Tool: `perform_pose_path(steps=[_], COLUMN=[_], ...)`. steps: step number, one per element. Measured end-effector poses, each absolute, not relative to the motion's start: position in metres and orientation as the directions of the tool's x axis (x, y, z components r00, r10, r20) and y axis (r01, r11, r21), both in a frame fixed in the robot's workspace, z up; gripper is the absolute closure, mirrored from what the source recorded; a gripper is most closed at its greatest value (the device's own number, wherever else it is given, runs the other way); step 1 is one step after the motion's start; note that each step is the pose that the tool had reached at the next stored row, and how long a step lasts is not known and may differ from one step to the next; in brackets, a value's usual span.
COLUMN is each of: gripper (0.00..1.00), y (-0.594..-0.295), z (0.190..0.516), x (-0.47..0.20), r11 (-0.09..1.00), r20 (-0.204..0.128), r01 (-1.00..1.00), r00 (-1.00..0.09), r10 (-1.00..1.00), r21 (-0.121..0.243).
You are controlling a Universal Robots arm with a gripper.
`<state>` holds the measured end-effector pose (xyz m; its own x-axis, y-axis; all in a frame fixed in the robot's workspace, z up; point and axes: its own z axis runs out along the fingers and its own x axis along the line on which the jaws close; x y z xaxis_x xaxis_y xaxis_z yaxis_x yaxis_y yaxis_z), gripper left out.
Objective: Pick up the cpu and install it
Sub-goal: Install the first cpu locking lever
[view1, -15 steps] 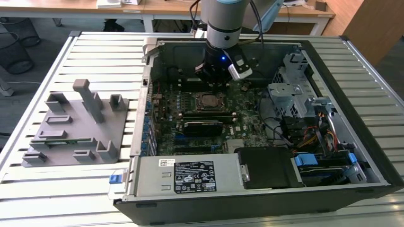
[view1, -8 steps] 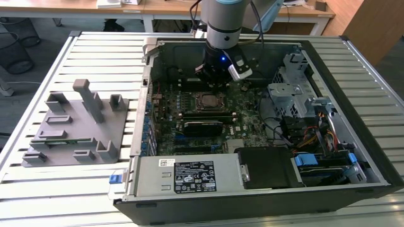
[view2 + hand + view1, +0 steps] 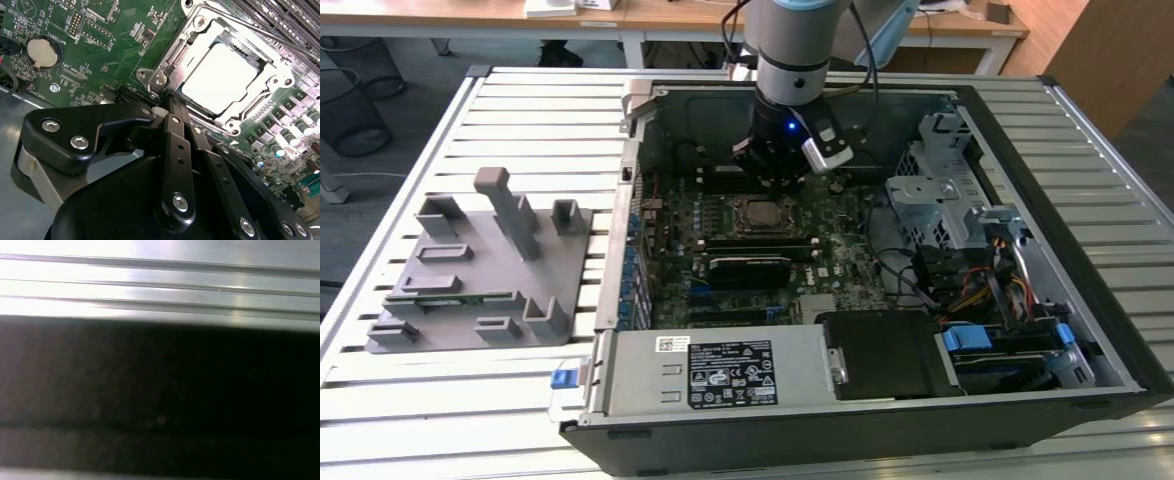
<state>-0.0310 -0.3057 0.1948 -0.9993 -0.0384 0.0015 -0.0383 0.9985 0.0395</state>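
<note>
Cpu seated in its socket, tool just beside it

The cpu [image 3: 220,77] lies flat inside the socket frame [image 3: 172,50], just ahead of the tool [image 3: 172,102], whose fingers are drawn together, holding nothing, apparently already released.

First wrist view: pale metal slats [image 3: 160,285] run in long parallel ridges, brightly lit, with glare toward one end. Next to them a broad dark band [image 3: 160,390] spans the frame; details within it indistinct.

A slatted pale metal counter [image 3: 494,400] fills the foreground; behind it stand light wooden desks [image 3: 680,18], a black mesh wastebasket [image 3: 350,110] and grey floor [image 3: 400,150]
</note>
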Motion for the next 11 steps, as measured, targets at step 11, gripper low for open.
perform_pose_path(steps=[11], gripper=[0.89], y=[-0.3054], z=[0.1985], x=[-0.0308], r11=[0.997], r20=[0.0], r01=[-0.038], r00=[-0.999], r10=[-0.038], r21=[0.06])
